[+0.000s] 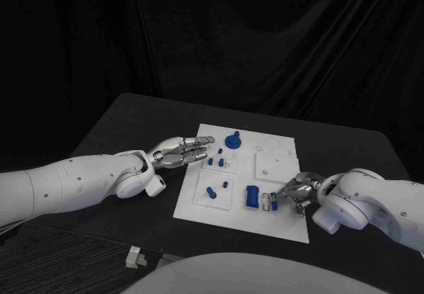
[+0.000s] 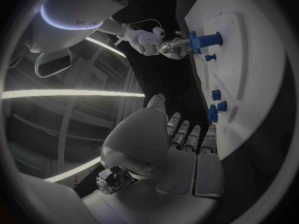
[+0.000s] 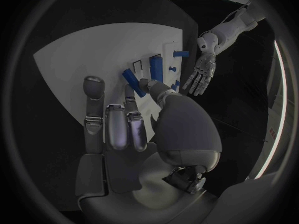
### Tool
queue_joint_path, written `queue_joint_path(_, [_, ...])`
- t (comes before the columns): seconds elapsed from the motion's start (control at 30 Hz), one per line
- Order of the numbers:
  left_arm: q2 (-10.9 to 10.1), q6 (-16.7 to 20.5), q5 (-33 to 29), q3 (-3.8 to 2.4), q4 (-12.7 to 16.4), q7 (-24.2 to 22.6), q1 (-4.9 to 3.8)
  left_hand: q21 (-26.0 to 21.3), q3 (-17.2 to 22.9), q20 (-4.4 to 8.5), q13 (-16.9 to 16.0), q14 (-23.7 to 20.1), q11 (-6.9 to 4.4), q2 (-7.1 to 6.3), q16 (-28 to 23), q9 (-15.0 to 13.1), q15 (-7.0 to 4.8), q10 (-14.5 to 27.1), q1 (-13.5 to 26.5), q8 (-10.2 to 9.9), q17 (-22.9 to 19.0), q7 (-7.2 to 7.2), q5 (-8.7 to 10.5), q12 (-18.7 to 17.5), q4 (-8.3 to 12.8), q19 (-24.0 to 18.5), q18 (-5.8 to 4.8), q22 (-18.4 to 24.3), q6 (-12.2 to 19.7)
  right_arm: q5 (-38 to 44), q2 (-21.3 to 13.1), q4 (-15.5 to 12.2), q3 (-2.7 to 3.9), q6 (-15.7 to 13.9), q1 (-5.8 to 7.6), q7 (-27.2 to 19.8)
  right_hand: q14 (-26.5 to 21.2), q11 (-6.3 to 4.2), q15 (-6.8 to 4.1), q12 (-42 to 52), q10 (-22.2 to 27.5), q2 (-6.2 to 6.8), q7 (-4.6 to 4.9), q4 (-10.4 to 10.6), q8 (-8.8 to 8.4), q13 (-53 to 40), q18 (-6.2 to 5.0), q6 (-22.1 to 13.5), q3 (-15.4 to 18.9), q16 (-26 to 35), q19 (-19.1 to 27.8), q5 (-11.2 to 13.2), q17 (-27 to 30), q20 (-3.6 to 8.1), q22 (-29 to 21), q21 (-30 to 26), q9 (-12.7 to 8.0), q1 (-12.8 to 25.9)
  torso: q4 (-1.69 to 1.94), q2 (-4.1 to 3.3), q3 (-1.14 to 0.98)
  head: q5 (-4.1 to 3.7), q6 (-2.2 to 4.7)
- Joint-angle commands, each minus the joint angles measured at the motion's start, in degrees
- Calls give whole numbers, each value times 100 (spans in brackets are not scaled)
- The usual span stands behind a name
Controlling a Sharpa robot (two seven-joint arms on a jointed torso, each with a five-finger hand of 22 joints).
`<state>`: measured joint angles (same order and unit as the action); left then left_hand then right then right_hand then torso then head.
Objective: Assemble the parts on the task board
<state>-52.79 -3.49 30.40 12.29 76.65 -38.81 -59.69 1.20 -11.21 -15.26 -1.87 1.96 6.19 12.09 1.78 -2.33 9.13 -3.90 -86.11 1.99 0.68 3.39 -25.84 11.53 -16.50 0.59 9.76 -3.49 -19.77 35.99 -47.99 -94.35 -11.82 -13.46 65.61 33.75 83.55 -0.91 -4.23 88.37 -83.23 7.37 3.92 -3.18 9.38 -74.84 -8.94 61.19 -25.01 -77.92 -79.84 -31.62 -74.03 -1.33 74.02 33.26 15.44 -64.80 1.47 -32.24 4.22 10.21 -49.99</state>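
Task board [image 1: 281, 168]: white plate, middle of the black worktop [image 1: 132, 116].
Parts [image 1: 253, 197]: blue pieces spread across the board.
Left hand [image 1: 181, 152]: fingers apart, holding nothing, at the board's left edge.
Right hand [image 1: 296, 193]: pinches a small blue part [image 1: 274, 204] near the board's near right corner.

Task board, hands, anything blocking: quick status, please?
Left hand open, hovering at task board's left edge. Right hand touching a blue part near the front edge; grip unclear. Nothing in the way.
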Motion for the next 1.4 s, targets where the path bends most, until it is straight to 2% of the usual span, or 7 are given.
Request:
queue_joint_path(0.03, [12,-86,-45,-5,6,-1082,9,-27,-108,-31,1,-37,41,-16,89,17,56,15,-95,15,12,-2,-106,88,16,50,24,-4,-37,-80,16,17,1,-113,-22,89,335,-43,-80,-19,-549,-198,-69,-33,444,-1325,13,45,-536,-49,-8,-11,10,8,414,-137,646,146,-1,-4,0,8,-1])
queue_joint_path(0.13, [14,-100,-45,-5,1,-1072,11,-26,-103,-34,2,-35,42,-16,91,17,61,16,-102,15,12,0,-111,87,18,51,24,-5,-38,-81,41,28,1,-45,-31,98,331,-42,-77,-29,-542,-224,-72,-9,465,-1315,9,7,-507,-31,0,113,32,4,404,-174,685,200,-3,-1,0,7,-1])
queue_joint_path(0.37, [28,-131,-45,-5,-22,-1052,16,-24,-80,-56,3,-26,42,-10,106,18,92,20,-138,14,15,8,-123,81,26,54,18,-9,-25,-99,84,47,1,77,-40,106,332,-43,-77,-35,-537,-252,-74,31,487,-1308,6,-18,-480,-26,4,186,36,2,396,-200,721,269,-3,1,0,15,-1])
queue_joint_path(1.4, [52,-245,-45,-5,-72,-951,121,-19,-15,-102,4,-1,45,6,146,20,171,31,-227,12,23,22,-161,70,50,62,-6,-19,4,-326,130,133,1,244,-42,116,331,-50,-79,-24,-544,-287,-87,69,517,-1319,2,-24,-470,-19,10,215,44,1,387,-233,759,337,-1,1,0,32,-1])
